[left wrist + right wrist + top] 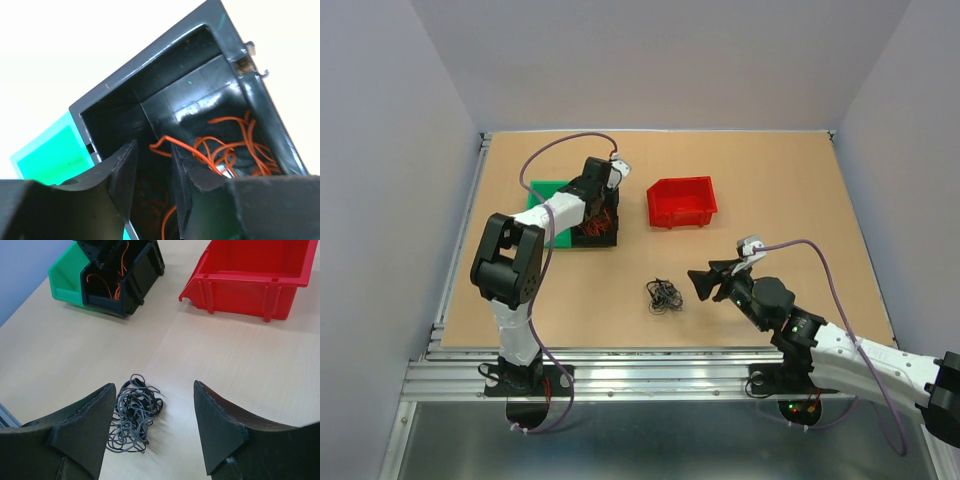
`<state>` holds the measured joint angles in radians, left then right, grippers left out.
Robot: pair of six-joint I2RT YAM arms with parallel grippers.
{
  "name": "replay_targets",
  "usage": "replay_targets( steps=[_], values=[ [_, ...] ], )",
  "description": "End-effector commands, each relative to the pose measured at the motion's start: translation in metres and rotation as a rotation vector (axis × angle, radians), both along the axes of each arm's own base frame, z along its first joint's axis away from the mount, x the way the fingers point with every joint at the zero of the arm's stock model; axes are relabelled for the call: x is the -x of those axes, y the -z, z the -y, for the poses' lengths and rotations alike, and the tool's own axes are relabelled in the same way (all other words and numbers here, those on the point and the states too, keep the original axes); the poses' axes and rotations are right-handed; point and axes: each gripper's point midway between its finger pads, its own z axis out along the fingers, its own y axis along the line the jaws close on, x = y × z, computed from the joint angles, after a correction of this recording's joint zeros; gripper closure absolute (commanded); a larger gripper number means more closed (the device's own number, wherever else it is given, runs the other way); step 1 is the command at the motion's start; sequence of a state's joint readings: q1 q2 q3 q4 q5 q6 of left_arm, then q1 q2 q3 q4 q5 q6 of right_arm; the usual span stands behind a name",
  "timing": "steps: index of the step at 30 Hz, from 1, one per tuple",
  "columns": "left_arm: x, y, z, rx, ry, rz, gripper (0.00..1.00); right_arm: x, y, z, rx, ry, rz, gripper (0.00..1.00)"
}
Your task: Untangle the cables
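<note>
A fist-sized tangle of black and grey cables [664, 295] lies on the table, just left of my right gripper [699, 284]. In the right wrist view this tangle [134, 415] sits beside the left finger, and my right gripper [154, 387] stands open around bare table. Loose orange cables [230, 145] lie curled inside the black bin [200, 95]. My left gripper [153, 147] hangs in that bin with its jaws apart. One orange strand runs past the right finger and I see nothing pinched between the pads. From above, my left gripper [605, 210] reaches down into the black bin [595, 232].
A green bin [545, 195] stands against the black bin's left side. An open red bin [682, 202] sits to the right of both, seemingly with nothing in it [250, 275]. The metal rail [620, 375] runs along the table's near edge.
</note>
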<state>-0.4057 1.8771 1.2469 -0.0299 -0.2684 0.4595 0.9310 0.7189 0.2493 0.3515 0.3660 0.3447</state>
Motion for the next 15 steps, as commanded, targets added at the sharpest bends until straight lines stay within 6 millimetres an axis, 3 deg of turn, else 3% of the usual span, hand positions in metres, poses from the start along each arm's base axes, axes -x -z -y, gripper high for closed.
replay_targets(
  steps=[1, 9, 15],
  values=[
    [0.004, -0.028, 0.009, 0.082, 0.012, -0.010, 0.53, -0.001, -0.021, -0.004, -0.057, -0.004, 0.038, 0.31],
    [0.016, -0.028, 0.010, 0.096, 0.051, -0.103, 0.47, -0.002, -0.022, -0.005, -0.060, -0.004, 0.040, 0.31],
    [0.012, -0.062, 0.002, 0.190, 0.065, -0.058, 0.44, -0.003, -0.020, -0.005, -0.051, -0.002, 0.034, 0.31]
  ],
)
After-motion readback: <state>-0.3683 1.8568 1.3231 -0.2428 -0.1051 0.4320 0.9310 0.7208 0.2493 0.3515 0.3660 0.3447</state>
